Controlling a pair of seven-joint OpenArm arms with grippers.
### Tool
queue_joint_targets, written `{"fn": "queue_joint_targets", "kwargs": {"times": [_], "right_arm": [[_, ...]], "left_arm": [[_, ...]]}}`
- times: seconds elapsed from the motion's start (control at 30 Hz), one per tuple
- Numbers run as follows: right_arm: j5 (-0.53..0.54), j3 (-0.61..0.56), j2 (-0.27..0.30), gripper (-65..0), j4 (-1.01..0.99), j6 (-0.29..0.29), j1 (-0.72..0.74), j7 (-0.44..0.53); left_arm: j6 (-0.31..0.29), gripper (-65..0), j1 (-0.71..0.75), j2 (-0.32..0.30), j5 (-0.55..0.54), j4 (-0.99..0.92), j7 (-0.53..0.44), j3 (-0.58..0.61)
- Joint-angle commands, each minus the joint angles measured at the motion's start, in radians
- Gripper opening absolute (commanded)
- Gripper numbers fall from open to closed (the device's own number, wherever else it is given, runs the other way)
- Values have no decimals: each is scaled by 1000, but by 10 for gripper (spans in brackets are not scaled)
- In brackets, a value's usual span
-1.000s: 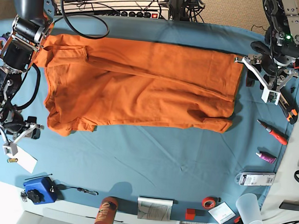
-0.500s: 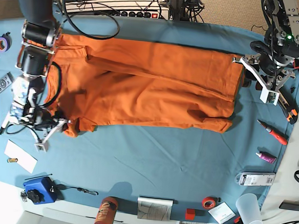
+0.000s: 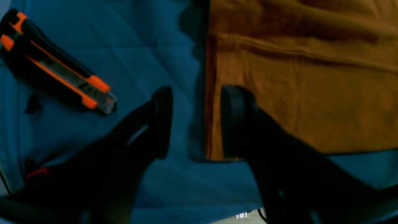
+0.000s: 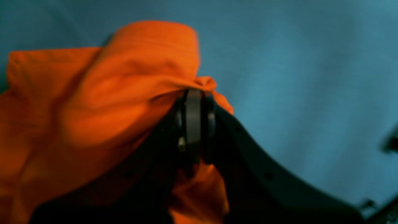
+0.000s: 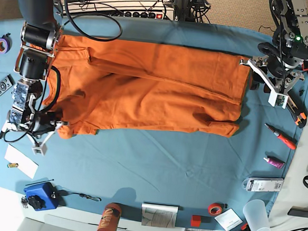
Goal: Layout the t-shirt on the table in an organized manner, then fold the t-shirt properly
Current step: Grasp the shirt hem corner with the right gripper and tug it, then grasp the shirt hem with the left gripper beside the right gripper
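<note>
Right jaws: my right gripper point(image 4: 195, 124) is pinched tight on a bunched corner of the t-shirt point(image 4: 93, 102); the cloth puckers up over my fingertips point(image 4: 193, 118) and hangs below them.
Left jaws: my left gripper point(image 3: 192, 124) stands spread, holding nothing, with one finger point(image 3: 231, 121) over the t-shirt's hem and the other over bare table point(image 3: 140, 40).
T-shirt, look: plain bright orange, soft, no print showing; long creases and folds run across it, and the corner I pinch is crumpled.
T-shirt, place: it lies spread across the far half of the table point(image 5: 156, 163), on the teal-blue cloth, between my two grippers in the base view.
Utility knife point(image 3: 56, 77): black and orange, on the table just beside the t-shirt's hem edge, apart from it.
Writing: no brand, label or lettering on the t-shirt; the small items along the table's near edge, well apart from the t-shirt, are too small to read.
</note>
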Motion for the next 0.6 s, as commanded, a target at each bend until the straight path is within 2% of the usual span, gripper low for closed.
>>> {"fn": "queue_joint_targets", "kwargs": {"times": [0.0, 0.17, 0.27, 0.43, 0.5, 0.57], "right_arm": [[5, 13, 22, -650, 56, -5, 36, 23], [10, 84, 22, -650, 234, -3, 27, 43], [21, 124, 22, -650, 270, -3, 27, 42], [21, 138, 21, -650, 269, -3, -19, 40], [21, 138, 22, -650, 269, -3, -53, 44], [21, 138, 21, -650, 269, -3, -85, 46]], "left_arm": [[2, -384, -3, -8, -10, 16, -24, -3], [2, -384, -3, -8, -10, 16, -71, -3], [-12, -384, -3, -8, -10, 16, -132, -3], [-159, -372, -45, -8, -10, 16, -171, -1], [-190, -341, -77, -8, -10, 14, -180, -1], [-195, -308, -113, -11, -11, -4, -190, -1]]}}
